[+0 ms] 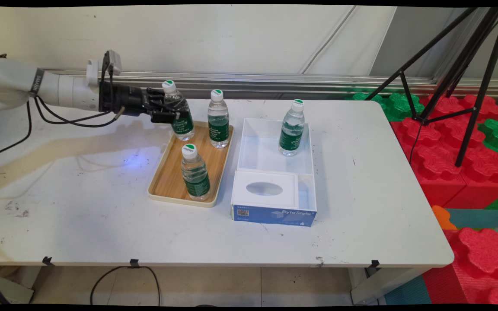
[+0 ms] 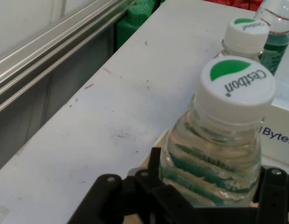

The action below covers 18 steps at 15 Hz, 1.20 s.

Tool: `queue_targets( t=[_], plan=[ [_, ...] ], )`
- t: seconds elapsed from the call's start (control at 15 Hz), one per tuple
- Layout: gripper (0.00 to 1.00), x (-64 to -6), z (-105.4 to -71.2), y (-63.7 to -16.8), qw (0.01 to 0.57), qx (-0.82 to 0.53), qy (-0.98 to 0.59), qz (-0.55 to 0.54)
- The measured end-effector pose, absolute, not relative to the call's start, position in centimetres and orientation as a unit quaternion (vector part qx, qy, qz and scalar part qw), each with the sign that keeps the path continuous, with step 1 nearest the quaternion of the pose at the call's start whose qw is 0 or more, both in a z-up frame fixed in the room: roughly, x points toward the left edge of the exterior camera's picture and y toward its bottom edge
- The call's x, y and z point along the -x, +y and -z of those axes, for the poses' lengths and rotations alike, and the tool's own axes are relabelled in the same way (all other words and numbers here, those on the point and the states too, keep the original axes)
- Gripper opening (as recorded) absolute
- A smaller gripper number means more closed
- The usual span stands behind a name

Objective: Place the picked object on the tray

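One clear plastic water bottle with a green label (image 1: 179, 113), upright at the bamboo tray's (image 1: 167, 172) far left corner, sits pinched between the black two-finger gripper's (image 1: 172, 113) fingers, reaching in sideways from the left.

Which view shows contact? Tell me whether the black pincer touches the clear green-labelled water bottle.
Touching: the hand view shows the pincer hugging the bottle.

Your main view looks down from above the table's (image 1: 80, 224) near side, across its top toward the wall, with the arm entering at the upper left of the frame. Your hand view rides on the gripper (image 2: 200, 196), very close behind a bottle (image 2: 214, 158) that fills its lower right, facing along the table's far edge. Both views share that bottle (image 1: 180, 114), the next bottle (image 1: 218, 119) beyond it, and the white tabletop.
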State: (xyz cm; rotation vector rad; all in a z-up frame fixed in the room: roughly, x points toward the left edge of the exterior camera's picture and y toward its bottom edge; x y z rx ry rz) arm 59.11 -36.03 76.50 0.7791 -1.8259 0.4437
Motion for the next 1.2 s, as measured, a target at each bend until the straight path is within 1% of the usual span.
queue_targets(
  t=[0.4, 0.93, 1.0, 1.2],
  plan=[
    [0.00, -59.0, -74.9, -37.0, 0.527, -0.325, -0.763, -0.188],
    [0.00, -58.8, -73.7, -37.7, 0.528, -0.324, -0.762, -0.189],
    [1.00, -58.8, -73.6, -37.8, 0.528, -0.325, -0.761, -0.189],
    [1.00, -58.7, -73.3, -38.0, 0.529, -0.324, -0.761, -0.188]
  ],
)
